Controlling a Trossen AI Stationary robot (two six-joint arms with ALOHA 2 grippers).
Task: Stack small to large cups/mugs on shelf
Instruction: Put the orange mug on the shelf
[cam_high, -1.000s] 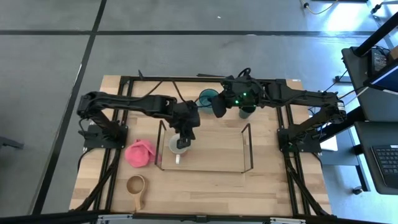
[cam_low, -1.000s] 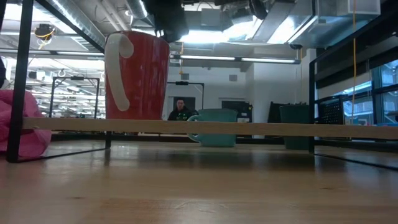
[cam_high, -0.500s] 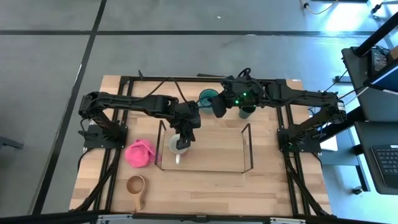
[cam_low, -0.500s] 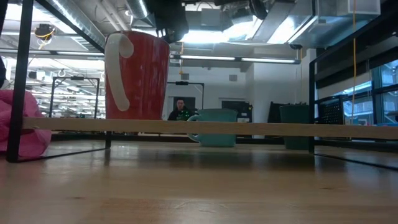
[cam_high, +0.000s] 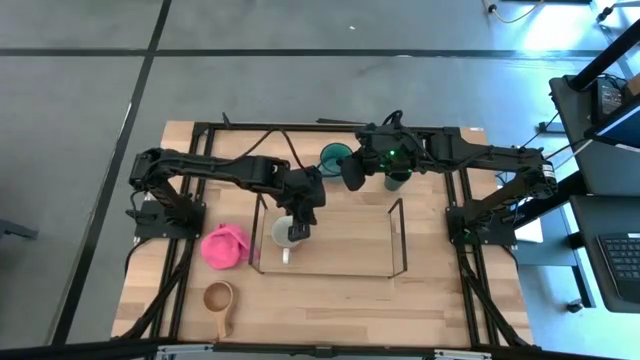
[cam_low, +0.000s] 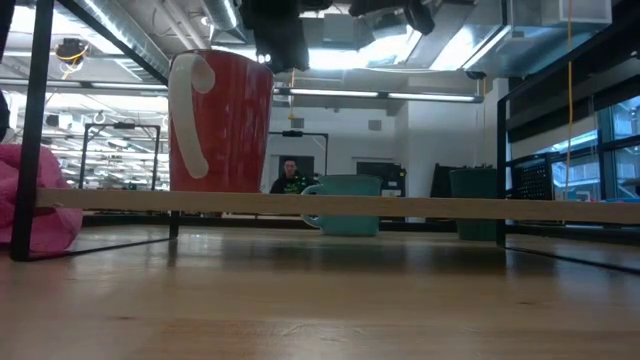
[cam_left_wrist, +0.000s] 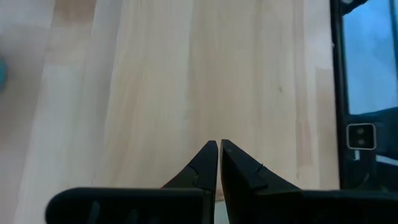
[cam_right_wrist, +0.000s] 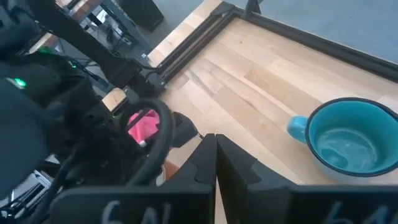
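**Left arm shifting over the mug on the shelf**

I am looking at a wooden table (cam_high: 330, 290) under workshop lights; the left gripper (cam_high: 297, 232) is sitting slightly farther along over the white-rimmed mug (cam_high: 284, 232) than a second ago, fingers (cam_left_wrist: 208, 163) pressed together on nothing; the mug is standing upright at the shelf's (cam_high: 397, 240) left end, red-sided with a white handle in the low view only; the right gripper (cam_high: 352, 176), also closed and empty, is hovering beside the teal mug (cam_high: 335, 156) behind the shelf.
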